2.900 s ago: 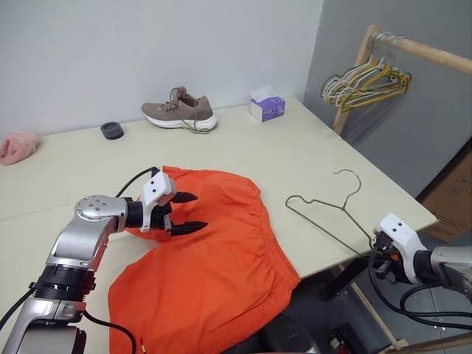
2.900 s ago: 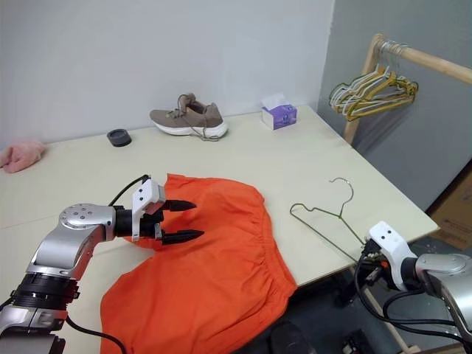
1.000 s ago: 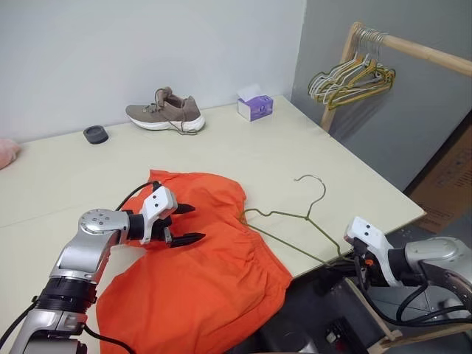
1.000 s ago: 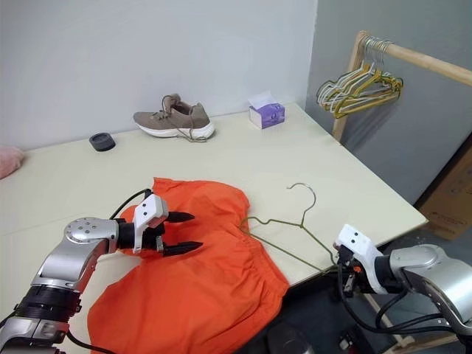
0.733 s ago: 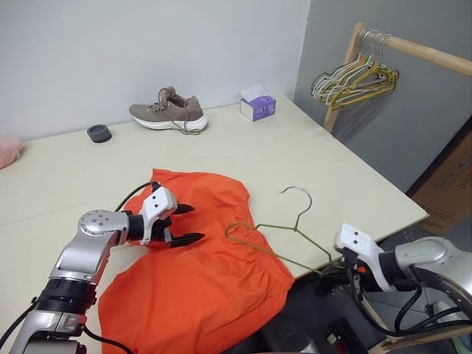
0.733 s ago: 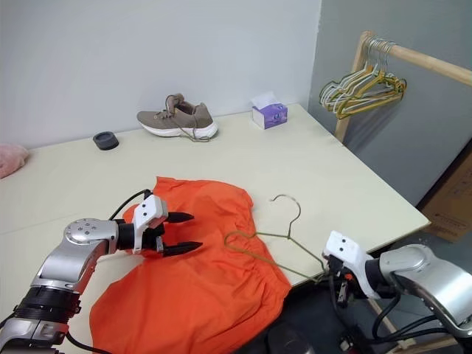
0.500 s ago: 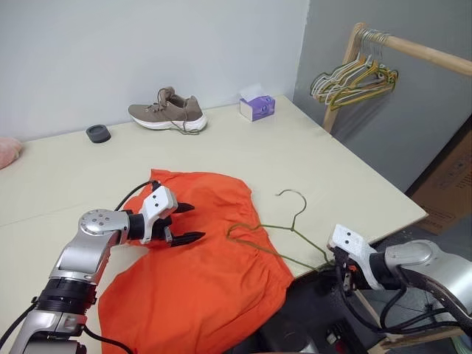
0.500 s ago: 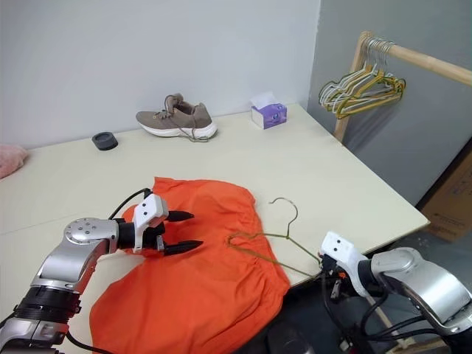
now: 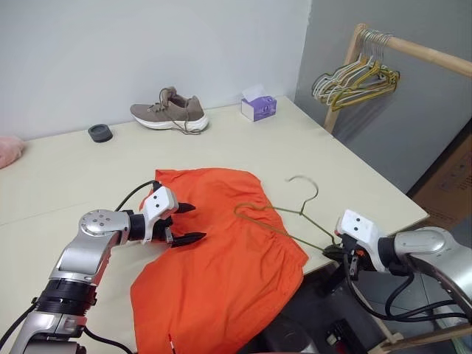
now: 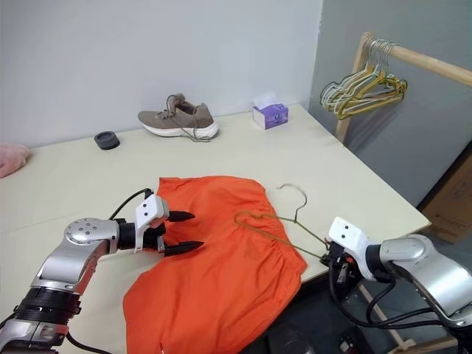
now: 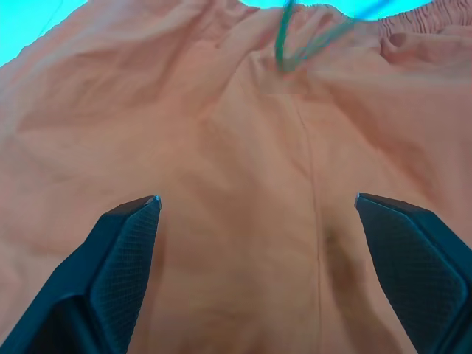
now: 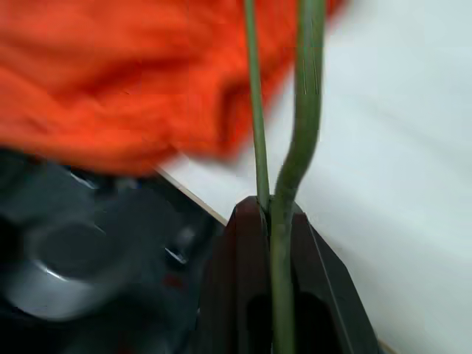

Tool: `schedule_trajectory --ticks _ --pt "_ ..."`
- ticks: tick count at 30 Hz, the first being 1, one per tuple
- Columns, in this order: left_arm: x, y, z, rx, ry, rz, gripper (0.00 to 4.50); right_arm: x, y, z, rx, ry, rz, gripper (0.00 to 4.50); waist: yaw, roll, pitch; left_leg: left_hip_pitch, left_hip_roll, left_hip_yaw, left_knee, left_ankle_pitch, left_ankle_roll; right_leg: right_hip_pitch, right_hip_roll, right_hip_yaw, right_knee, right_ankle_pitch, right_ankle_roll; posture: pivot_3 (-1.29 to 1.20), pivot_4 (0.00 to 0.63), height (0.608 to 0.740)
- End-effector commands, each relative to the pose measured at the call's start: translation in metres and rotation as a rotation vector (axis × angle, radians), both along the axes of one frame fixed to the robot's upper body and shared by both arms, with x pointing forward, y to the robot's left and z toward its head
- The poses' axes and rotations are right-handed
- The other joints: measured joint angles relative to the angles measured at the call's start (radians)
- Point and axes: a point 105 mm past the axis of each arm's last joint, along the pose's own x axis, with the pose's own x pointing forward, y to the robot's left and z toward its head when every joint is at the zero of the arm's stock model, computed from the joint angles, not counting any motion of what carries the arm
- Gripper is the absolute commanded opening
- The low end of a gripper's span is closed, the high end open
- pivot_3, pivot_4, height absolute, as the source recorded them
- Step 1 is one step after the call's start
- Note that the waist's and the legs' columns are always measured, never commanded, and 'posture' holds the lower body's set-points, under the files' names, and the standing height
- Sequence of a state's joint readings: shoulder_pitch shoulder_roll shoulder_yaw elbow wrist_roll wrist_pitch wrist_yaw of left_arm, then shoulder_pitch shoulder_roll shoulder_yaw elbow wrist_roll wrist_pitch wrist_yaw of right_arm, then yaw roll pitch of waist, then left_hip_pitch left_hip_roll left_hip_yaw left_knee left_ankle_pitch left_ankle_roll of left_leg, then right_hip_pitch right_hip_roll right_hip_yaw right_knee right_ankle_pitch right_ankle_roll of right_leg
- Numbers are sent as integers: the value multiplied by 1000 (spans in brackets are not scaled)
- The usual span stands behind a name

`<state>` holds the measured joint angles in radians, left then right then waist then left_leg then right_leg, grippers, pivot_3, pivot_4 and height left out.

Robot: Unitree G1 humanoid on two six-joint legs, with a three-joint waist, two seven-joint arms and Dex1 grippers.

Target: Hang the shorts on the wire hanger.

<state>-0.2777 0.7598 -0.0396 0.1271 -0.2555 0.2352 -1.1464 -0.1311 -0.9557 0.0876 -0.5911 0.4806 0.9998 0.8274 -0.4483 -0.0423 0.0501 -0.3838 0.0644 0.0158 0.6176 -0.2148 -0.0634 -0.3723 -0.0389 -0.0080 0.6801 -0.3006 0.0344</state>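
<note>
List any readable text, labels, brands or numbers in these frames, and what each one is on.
No text can be read in these views.
Purple tissue box: any print is too small to read.
Shoe: no legible brand mark.
Orange shorts, wire hanger, black round item: no lettering visible.

On the table (image 9: 295,140) lay one pair of orange shorts (image 9: 221,273), one olive wire hanger (image 9: 284,221), one brown shoe (image 9: 168,116), one purple tissue box (image 9: 258,108), one small black round object (image 9: 99,133) and one pink cloth (image 9: 9,150). One bunch of hangers (image 9: 354,80), too tangled to count, hung on one wooden rail (image 9: 413,51).
</note>
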Motion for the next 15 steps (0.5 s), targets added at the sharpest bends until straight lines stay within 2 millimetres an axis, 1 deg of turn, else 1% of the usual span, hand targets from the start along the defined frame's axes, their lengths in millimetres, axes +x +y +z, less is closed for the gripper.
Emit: schedule_trajectory --ticks 1,2,4,6,7,10,15 --pt "0 -4 7 -1 -34 -17 4466 3 -11 14 70 27 -109 0 5 0 0 0 0 0 0 0 0 0 0 0 0 0 0 -427 0 740" --pt "0 -5 7 -2 -33 -20 4466 3 -16 13 73 46 -141 0 6 0 0 0 0 1 0 0 0 0 0 0 0 0 0 -427 0 740" --pt "-1 -6 6 -5 -30 -28 4466 0 -37 5 56 102 -245 0 11 0 0 0 0 1 0 0 0 0 0 0 0 0 0 -430 0 740" --pt "-2 -9 6 -9 -27 -37 4466 -7 -54 -3 38 154 -312 0 18 0 0 0 0 0 0 0 0 0 -1 0 0 0 0 -430 0 740" --pt "-3 -11 6 -10 -24 -47 4466 -13 -59 -6 41 186 -332 0 20 0 0 0 0 0 0 0 0 0 -1 0 0 0 0 -436 0 740" --pt "-5 -15 6 -15 -12 -72 4466 -27 -65 -12 73 265 -368 0 19 0 0 0 0 1 0 0 0 0 0 0 0 0 0 -439 0 740" --pt "-7 -19 6 -15 -6 -92 4466 -47 -65 -20 83 357 -366 0 11 0 0 0 0 0 0 0 0 0 0 0 0 0 -1 -444 0 740"
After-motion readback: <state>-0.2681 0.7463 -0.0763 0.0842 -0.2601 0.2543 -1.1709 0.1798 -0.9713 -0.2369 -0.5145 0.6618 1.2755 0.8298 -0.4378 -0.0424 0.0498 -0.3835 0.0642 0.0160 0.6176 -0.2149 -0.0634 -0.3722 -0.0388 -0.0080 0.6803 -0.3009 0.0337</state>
